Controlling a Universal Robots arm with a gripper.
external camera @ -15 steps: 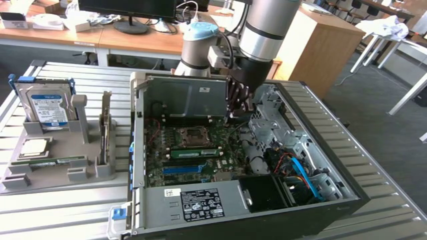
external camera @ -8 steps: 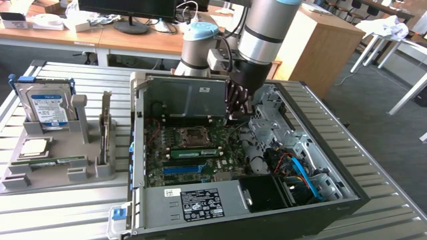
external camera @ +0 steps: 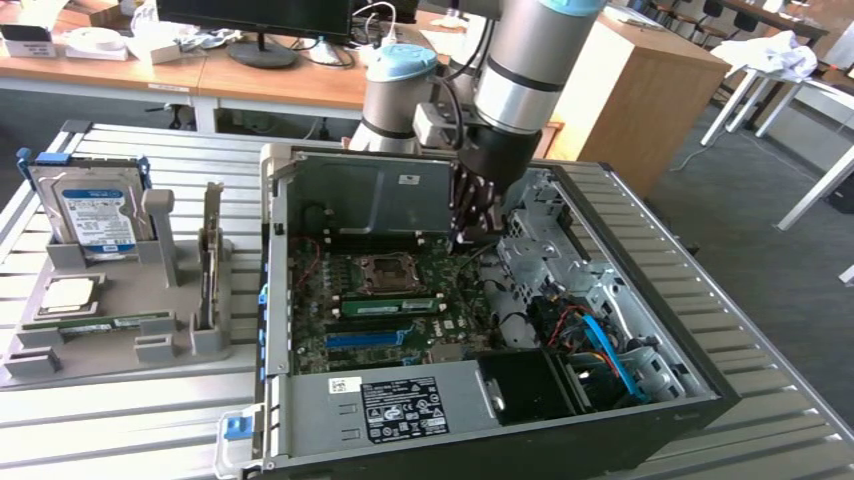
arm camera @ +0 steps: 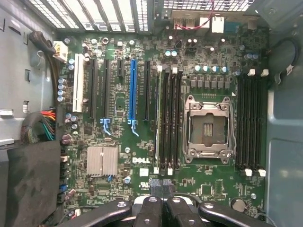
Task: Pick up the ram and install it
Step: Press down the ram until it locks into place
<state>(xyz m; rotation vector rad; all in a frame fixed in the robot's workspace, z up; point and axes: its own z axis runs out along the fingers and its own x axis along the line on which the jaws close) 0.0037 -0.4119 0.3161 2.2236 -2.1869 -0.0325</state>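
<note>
A slim green ram (external camera: 387, 303) stands in a memory slot of the motherboard (external camera: 400, 335), inside the open computer case (external camera: 641, 300). In the wrist view it is the pale edge (arm camera: 158, 118) in the slot beside three empty black slots (arm camera: 171, 118). My gripper (external camera: 474, 236) hangs a little above the board near the CPU socket (arm camera: 208, 127). Its fingertips (arm camera: 162, 185) sit over the end of those slots, shut, with nothing between them. Another green ram stick (external camera: 100, 322) lies in the grey holder (external camera: 120, 350) at the exterior view's left.
The grey holder also carries a hard drive (external camera: 91, 215), a CPU (external camera: 70, 293) and an upright expansion card (external camera: 210, 260). A blue slot (arm camera: 133, 90), a heatsink (arm camera: 102, 161) and cable bundles (arm camera: 40, 127) surround the memory slots. Case walls and the drive cage (external camera: 561, 260) hem the arm in.
</note>
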